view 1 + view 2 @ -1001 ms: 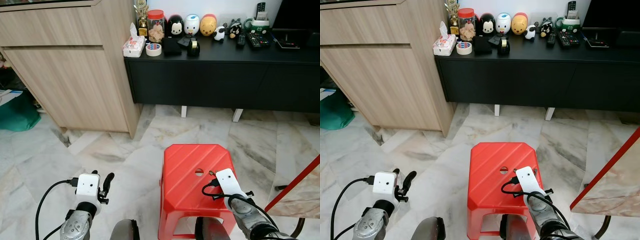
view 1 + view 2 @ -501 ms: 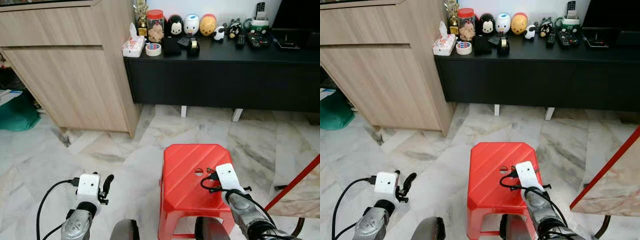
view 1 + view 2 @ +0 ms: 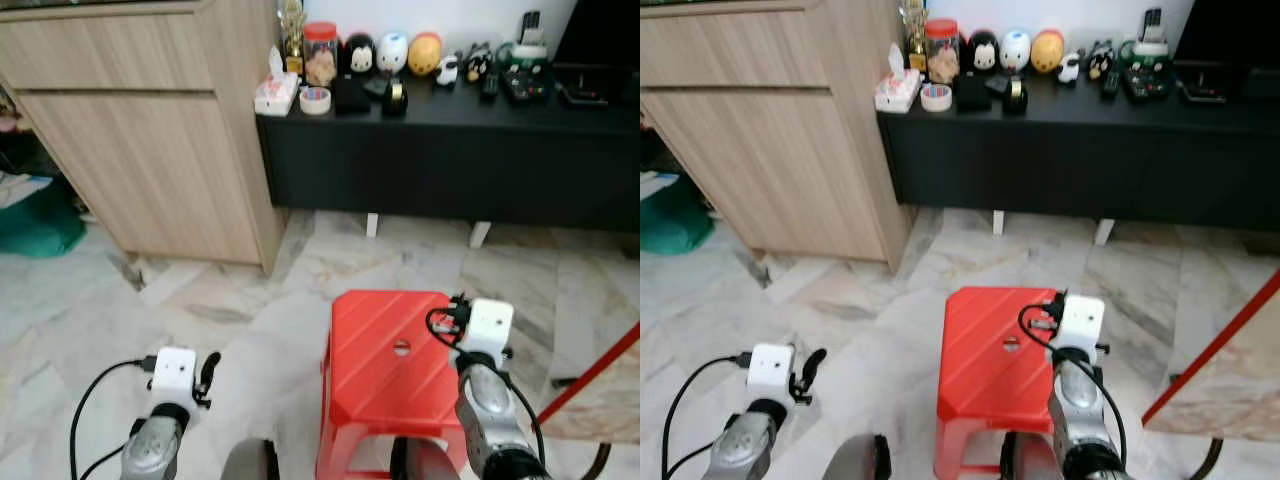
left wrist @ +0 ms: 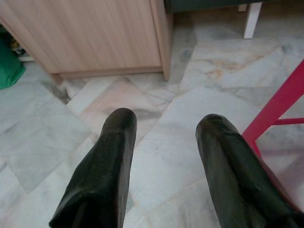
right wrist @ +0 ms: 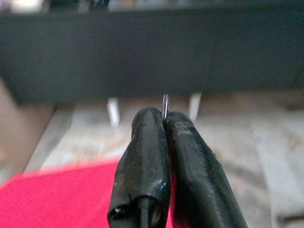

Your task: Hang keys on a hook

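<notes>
Our right gripper (image 5: 164,121) is up over the far right part of the red stool (image 3: 385,375), fingers pressed together w/ a thin metal ring (image 5: 165,102) poking out betw. the tips. That ring looks like the key ring; we can't make out the keys themselves. Our left gripper (image 4: 164,126) hangs low over the marble floor (image 3: 90,300), fingers spread apart w/ nothing betw. them, beside the stool's leg.

Ahead: black low cabinet (image 3: 450,150) along the wall, wooden cupboard (image 3: 150,130) to its left. On the cabinet top, left to right: tissue box (image 3: 275,90), tape roll (image 3: 315,100), red-lidded jar (image 3: 321,52), a row of round cartoon figurines (image 3: 392,50), remotes (image 3: 525,80) further right. A green bag (image 3: 40,225) lies on the floor at the left edge. Frames are soft; we can't read any labels or writing.
</notes>
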Tool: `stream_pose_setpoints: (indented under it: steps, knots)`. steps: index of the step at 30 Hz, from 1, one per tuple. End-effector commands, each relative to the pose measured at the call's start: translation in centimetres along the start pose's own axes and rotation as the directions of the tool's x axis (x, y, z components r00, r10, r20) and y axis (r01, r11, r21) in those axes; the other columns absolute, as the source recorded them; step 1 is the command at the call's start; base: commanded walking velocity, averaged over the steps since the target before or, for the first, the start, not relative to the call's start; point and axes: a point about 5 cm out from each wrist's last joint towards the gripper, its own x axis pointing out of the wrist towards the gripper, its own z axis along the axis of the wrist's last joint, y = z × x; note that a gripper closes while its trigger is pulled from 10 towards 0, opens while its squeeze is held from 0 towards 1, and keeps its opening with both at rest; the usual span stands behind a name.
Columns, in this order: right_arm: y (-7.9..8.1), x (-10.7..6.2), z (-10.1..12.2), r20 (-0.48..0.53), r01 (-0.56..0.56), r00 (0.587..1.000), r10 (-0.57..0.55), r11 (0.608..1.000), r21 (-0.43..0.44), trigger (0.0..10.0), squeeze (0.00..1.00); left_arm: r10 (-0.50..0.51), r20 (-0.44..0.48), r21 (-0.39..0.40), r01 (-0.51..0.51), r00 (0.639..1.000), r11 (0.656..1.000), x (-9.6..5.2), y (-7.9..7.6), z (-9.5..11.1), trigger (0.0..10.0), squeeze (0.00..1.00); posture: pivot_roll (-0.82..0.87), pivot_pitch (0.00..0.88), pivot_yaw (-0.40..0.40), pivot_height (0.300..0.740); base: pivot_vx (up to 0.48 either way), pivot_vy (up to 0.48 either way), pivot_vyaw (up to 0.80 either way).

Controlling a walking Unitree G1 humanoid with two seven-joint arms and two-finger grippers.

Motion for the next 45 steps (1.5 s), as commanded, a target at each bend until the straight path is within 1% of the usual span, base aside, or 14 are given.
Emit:
stream_pose_setpoints:
  steps: [1,3,8,9,13,18,27,32,34,36,39,42,44,45]
  knots:
    - [-0.1,0.1,0.7,0.035,0.022,0.999,-0.022,1.000,0.011,10.0,0.00,0.033,-0.016,-0.004,-0.033,0.999,0.999,-0.1,0.7,-0.4,10.0,0.00,0.04,0.000,0.000,0.617,0.000,0.000,0.00]
    - [-0.1,0.1,0.7,0.036,0.025,0.999,-0.025,1.000,0.009,10.0,0.00,0.036,-0.019,-0.003,-0.036,0.999,0.999,-0.1,0.8,-0.5,10.0,0.00,0.04,0.000,0.000,0.617,0.000,0.000,0.00]
    - [0.2,0.0,1.0,0.058,-0.030,0.998,0.029,0.999,0.016,10.0,0.00,0.073,-0.111,-0.011,-0.075,0.991,0.997,-0.9,1.3,-2.7,10.0,0.00,0.04,0.000,-0.011,0.622,0.000,0.000,0.00]
    - [0.2,-0.1,0.7,0.040,-0.029,0.999,0.029,1.000,-0.003,10.0,0.00,0.084,-0.136,-0.017,-0.087,0.987,0.996,-1.2,1.4,-3.4,10.0,0.00,0.04,0.000,-0.013,0.632,0.000,0.000,0.00]
    - [0.2,-0.2,0.4,0.015,-0.047,0.999,0.047,0.999,-0.003,10.0,0.00,0.088,-0.164,-0.017,-0.092,0.983,0.996,-1.6,1.3,-4.1,10.0,0.00,0.03,0.000,-0.017,0.647,0.000,0.000,0.00]
    - [0.5,-0.7,-0.9,-0.055,-0.086,0.995,0.085,0.996,-0.009,10.0,0.00,0.096,-0.216,-0.019,-0.102,0.972,0.995,-2.2,1.2,-5.4,10.0,0.00,0.03,0.000,-0.022,0.682,0.000,0.000,0.00]
    - [0.2,-1.5,-2.7,-0.148,-0.111,0.983,0.107,0.994,-0.021,10.0,0.00,0.123,-0.293,-0.026,-0.136,0.948,0.990,-2.8,1.6,-6.6,10.0,0.00,0.03,0.000,-0.030,0.737,0.000,0.000,0.00]
    - [-0.1,-1.7,-3.1,-0.165,-0.106,0.981,0.101,0.994,-0.018,10.0,0.00,0.134,-0.323,-0.030,-0.151,0.937,0.988,-3.0,1.8,-7.1,10.0,0.00,0.03,0.000,-0.037,0.740,0.000,0.000,0.00]
    - [-0.2,-2.0,-3.8,-0.205,-0.112,0.973,0.107,0.994,-0.014,10.0,0.00,0.132,-0.343,-0.028,-0.151,0.930,0.988,-3.3,1.7,-7.4,10.0,0.00,0.03,0.000,-0.040,0.740,0.000,0.000,0.00]
    - [-0.5,-2.9,-5.4,-0.284,-0.116,0.953,0.104,0.993,-0.027,10.0,0.00,0.139,-0.381,-0.026,-0.161,0.914,0.987,-3.7,1.5,-8.1,10.0,0.00,0.02,0.000,-0.039,0.740,0.000,0.000,0.00]
    - [-0.9,-3.5,-6.2,-0.322,-0.099,0.942,0.090,0.995,-0.013,10.0,0.00,0.135,-0.402,-0.026,-0.159,0.906,0.987,-3.8,1.2,-8.4,10.0,0.00,0.03,0.000,-0.038,0.740,0.000,0.000,0.00]
    - [-1.3,-4.4,-7.5,-0.392,-0.088,0.917,0.079,0.996,-0.006,10.0,0.00,0.125,-0.439,-0.021,-0.150,0.890,0.989,-4.3,0.8,-9.0,10.0,0.00,0.03,0.000,-0.034,0.740,0.000,0.000,0.00]
    - [-1.4,-5.0,-8.2,-0.431,-0.096,0.899,0.078,0.995,-0.020,10.0,0.00,0.123,-0.454,-0.018,-0.147,0.883,0.989,-4.5,0.6,-9.3,10.0,0.00,0.02,0.000,-0.027,0.740,0.000,0.000,0.00]
    - [-1.4,-5.4,-8.7,-0.465,-0.109,0.882,0.075,0.993,-0.049,10.0,0.00,0.122,-0.465,-0.019,-0.147,0.877,0.989,-4.6,0.5,-9.4,10.0,0.00,0.02,0.000,-0.024,0.740,0.000,0.000,0.00]
